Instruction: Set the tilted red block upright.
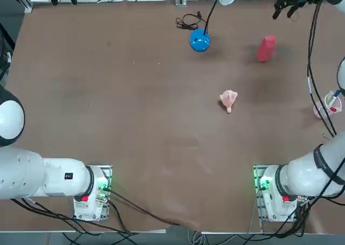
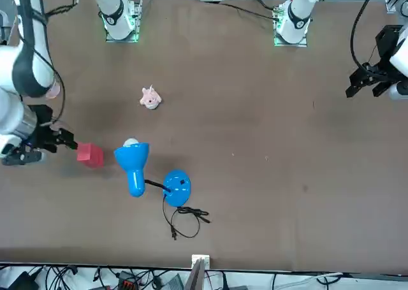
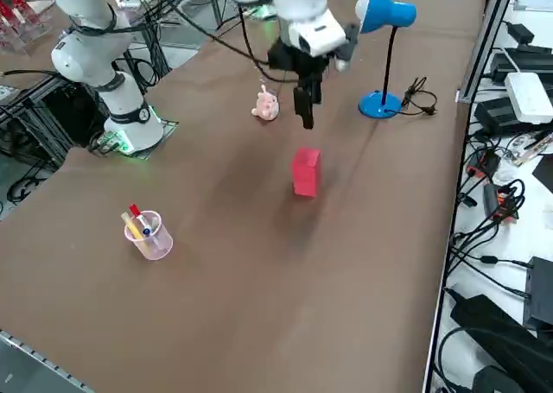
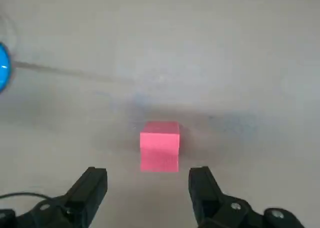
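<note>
on the tabletop (image 3: 216,298), the red block (image 3: 307,172) stands near the claw (image 3: 306,108), which is above the tabletop. the blue lamp (image 3: 380,104) is beside a coil of black cable (image 3: 419,98). the pink toy (image 3: 266,104) lies near the arm. the cup (image 3: 149,237) is upright and holds some pens (image 3: 136,224).

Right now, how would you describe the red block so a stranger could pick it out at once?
On the brown table, find the blue lamp; the block stands near it, toward the robot's right. The open tool hovers close by, not touching it. It is plain, flat-sided and solid red, unlike the lumpy pale pink toy.
</note>
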`<state>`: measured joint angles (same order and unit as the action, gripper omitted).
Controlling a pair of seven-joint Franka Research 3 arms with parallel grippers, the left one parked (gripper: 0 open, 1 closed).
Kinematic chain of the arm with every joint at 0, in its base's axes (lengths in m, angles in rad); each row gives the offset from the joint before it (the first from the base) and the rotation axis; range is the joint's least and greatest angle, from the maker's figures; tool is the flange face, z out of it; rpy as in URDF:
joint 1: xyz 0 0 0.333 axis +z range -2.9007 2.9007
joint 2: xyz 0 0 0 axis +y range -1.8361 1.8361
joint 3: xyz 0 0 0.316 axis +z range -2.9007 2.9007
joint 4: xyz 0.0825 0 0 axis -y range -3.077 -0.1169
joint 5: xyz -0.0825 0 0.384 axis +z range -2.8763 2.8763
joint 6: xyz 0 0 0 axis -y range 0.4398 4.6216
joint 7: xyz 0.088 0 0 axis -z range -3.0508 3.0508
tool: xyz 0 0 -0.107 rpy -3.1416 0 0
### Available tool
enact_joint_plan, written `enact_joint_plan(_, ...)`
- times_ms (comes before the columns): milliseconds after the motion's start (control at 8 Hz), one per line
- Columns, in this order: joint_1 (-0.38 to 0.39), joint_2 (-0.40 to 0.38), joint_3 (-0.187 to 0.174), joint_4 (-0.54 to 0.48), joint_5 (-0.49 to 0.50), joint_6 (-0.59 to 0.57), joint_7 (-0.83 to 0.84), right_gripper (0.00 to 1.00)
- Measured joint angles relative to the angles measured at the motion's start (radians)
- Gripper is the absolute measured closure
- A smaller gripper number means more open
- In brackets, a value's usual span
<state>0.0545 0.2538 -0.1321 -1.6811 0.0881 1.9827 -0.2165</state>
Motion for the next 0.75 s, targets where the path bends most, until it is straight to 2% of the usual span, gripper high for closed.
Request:
enact_joint_plan(375, 0.003, -0.085, 0.010, 0.095, 0.000, -0.178, 0.000, 0.00)
enact_joint_plan(625, 0.006, -0.103, 0.015, 0.161, 0.000, -0.283, 0.000, 0.00)
enact_joint_plan(750, 0.010, -0.105, 0.016, 0.174, 0.000, -0.299, 0.000, 0.00)
